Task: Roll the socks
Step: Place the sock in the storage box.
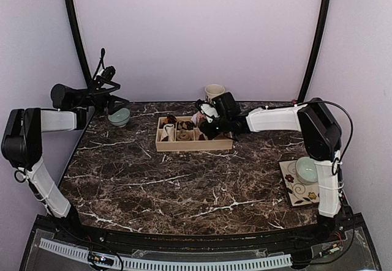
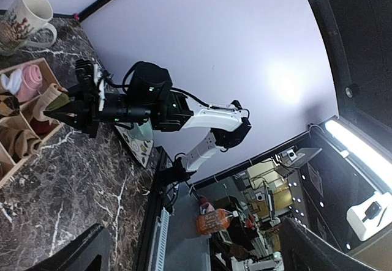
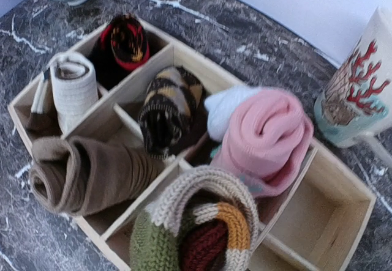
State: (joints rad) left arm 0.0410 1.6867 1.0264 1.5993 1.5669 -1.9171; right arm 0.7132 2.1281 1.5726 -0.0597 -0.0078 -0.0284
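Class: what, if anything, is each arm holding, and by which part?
Right gripper: jaws closed on the rolled green-and-cream sock, at the end facing its wrist. Left gripper: open, nothing held.

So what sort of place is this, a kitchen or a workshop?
Most likely a robotics lab's test booth: a left arm and a right arm bolted to a marble-patterned table, plain pale backdrop walls, and a cluttered workroom beyond the table's edge.
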